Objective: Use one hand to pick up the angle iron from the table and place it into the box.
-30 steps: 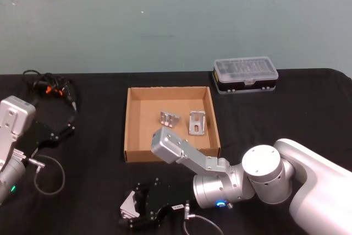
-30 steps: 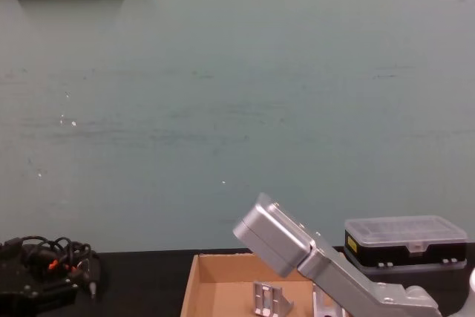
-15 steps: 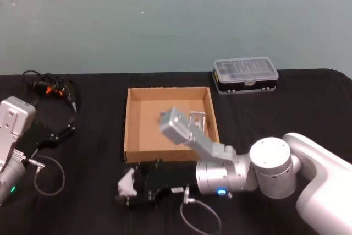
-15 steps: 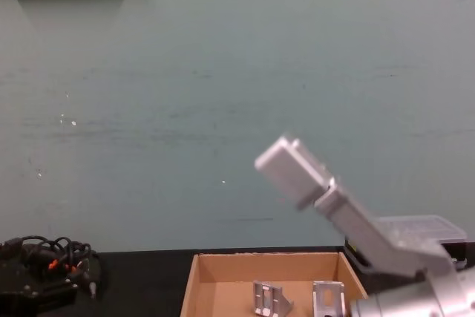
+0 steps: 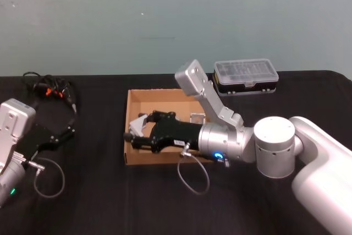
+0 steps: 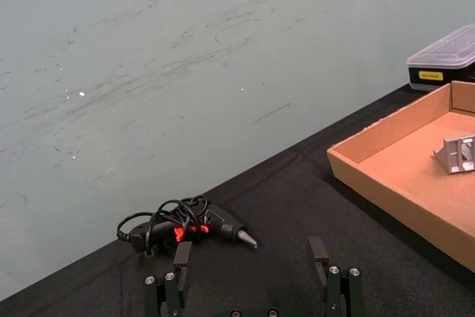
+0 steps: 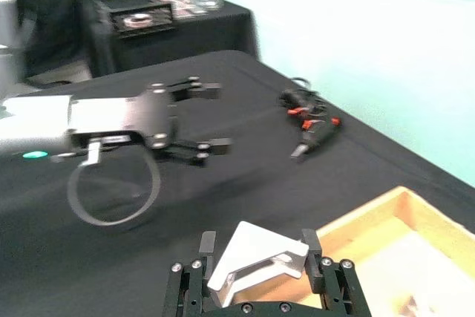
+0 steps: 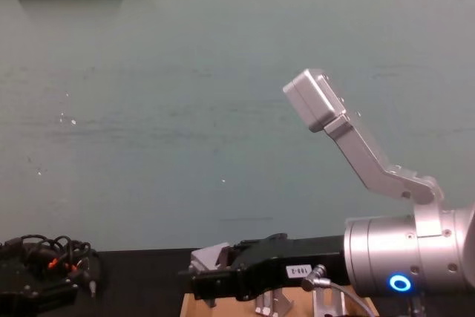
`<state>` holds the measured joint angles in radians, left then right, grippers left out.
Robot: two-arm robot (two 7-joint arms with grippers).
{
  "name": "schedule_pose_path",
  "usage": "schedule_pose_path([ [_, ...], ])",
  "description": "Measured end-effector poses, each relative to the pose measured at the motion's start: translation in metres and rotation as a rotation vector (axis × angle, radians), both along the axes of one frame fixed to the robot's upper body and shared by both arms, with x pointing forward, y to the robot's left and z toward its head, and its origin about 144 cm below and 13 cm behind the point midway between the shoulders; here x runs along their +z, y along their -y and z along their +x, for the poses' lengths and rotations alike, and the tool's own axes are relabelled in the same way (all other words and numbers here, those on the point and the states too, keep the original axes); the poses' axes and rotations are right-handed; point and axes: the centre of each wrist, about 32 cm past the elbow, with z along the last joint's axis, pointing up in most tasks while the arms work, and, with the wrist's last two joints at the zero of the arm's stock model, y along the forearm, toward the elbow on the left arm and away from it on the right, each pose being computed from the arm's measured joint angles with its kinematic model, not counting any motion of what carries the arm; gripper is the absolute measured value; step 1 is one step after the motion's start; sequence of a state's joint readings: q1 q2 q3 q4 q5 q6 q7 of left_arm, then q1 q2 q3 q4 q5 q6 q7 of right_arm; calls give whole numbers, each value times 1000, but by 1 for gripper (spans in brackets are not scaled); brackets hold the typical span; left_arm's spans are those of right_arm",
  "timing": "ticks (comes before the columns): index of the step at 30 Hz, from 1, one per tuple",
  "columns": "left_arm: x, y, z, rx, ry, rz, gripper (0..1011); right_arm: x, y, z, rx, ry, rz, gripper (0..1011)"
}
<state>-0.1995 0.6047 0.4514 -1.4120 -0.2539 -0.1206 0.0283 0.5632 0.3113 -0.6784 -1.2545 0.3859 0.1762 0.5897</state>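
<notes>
Our right hand (image 5: 137, 130) grips the angle iron (image 7: 256, 259) above the box's (image 5: 130, 108) left wall; our left hand (image 6: 252, 276) rests open over the table (image 5: 93, 191).

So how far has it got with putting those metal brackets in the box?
Two brackets already lie in the box. A third, the angle iron, is clamped in the right gripper, lifted off the table and held over the box's left part. Left to do: lower and release it. The left gripper sits parked at the table's left, open.
</notes>
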Motion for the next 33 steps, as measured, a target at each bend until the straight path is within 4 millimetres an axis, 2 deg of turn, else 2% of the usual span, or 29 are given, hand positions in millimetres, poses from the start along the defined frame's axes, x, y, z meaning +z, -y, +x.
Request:
schedule_pose_path([
  [10, 0, 0, 0, 0, 0, 0, 1000, -5, -5, 16, -117, -20, -42, 708],
  [33, 0, 0, 0, 0, 0, 0, 1000, -11, -17, 26, -190, -47, -117, 707],
])
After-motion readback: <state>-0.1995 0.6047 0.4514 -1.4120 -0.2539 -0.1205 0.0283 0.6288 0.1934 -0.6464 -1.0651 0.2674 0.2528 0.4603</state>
